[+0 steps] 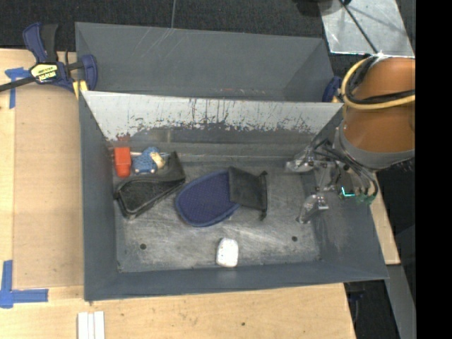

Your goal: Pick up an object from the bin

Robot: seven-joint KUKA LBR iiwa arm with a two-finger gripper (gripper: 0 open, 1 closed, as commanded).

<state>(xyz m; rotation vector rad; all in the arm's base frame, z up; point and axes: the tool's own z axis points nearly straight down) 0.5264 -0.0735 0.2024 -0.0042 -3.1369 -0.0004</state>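
Bin (95, 210) shows you six loose things: orange block (122, 162), blue toy figure (146, 161) and black pouch (147, 191) at left; a blue oval pad (203, 199) mid-floor with a black flat square (248, 189) overlapping its right edge; a white lump (227, 253) near the front wall. Your gripper (308, 188) hangs at right, fingers spread and empty, over scuffed bare floor just right of the black flat square.

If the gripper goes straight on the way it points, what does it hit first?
Probably the bare bin floor by the right wall. Nothing seems to lie under the gripper, though depth is unclear.
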